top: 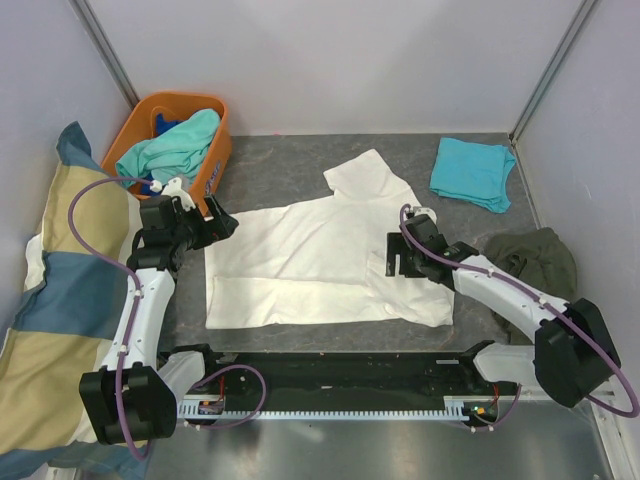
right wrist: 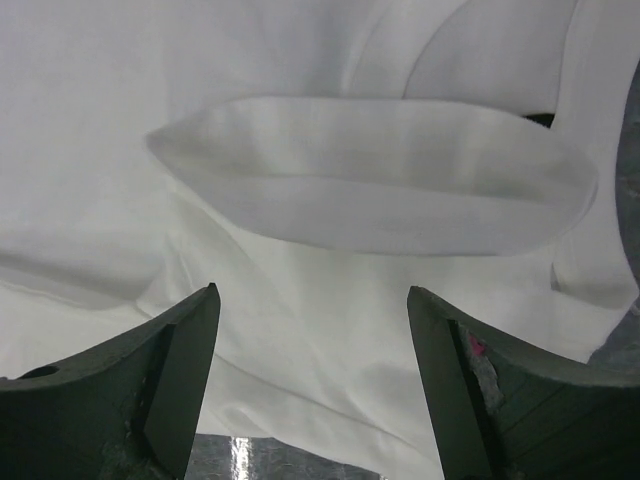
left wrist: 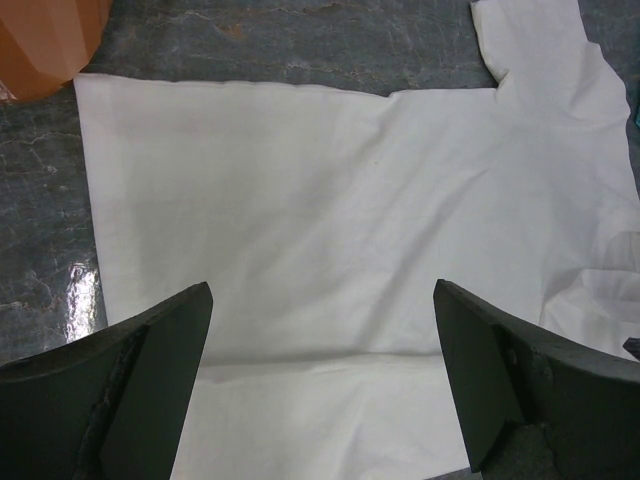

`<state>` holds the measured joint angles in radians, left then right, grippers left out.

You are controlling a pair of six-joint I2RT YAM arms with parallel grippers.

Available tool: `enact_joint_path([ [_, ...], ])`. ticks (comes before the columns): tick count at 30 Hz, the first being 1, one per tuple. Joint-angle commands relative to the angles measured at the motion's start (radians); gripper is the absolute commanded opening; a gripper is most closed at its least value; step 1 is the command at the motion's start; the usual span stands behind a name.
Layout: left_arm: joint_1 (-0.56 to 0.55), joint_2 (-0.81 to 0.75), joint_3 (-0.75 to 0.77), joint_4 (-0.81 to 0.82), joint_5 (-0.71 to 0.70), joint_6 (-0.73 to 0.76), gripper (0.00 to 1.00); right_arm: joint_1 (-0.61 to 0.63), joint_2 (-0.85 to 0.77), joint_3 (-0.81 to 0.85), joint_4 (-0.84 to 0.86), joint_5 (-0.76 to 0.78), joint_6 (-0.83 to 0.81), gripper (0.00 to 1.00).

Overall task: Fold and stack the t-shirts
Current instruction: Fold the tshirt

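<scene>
White tee point(top: 320, 250) is lying spread mid-table w/ its near edge folded over. Right gripper point(top: 392, 263) is covering part of its right side, jaws wide, gripping nothing. Left gripper point(top: 226, 224) is hovering at the tee's left edge, jaws fully wide, empty. Turquoise tee point(top: 472, 172) is lying folded far right. Bunched tees point(top: 175, 148) are filling the basket point(top: 222, 140); can't tell how many.

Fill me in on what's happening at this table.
Two arms are working on a white t-shirt spread on the table. Both grippers are open and empty: the left gripper at its left edge, the right gripper over its right end. A turquoise t-shirt lies folded far right; more clothes sit in the orange basket.
</scene>
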<state>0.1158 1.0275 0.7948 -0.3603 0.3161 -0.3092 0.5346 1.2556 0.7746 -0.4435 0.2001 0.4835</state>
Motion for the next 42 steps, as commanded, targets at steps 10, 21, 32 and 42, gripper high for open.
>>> enact_joint_path([
  [10,-0.002,-0.021,-0.011,0.02,0.0,0.018,0.99,-0.028,0.243,0.058,0.258,0.13,0.02,0.88],
  [21,-0.002,-0.035,-0.023,0.014,-0.008,0.018,0.99,-0.033,0.222,0.227,0.272,0.194,-0.095,0.9],
  [32,-0.002,-0.035,-0.022,0.015,0.011,0.015,0.99,-0.082,0.658,0.602,0.368,-0.243,-0.261,0.92],
  [42,-0.002,-0.058,-0.029,-0.003,0.0,0.019,0.99,-0.192,0.955,0.893,0.272,-0.459,-0.205,0.92],
])
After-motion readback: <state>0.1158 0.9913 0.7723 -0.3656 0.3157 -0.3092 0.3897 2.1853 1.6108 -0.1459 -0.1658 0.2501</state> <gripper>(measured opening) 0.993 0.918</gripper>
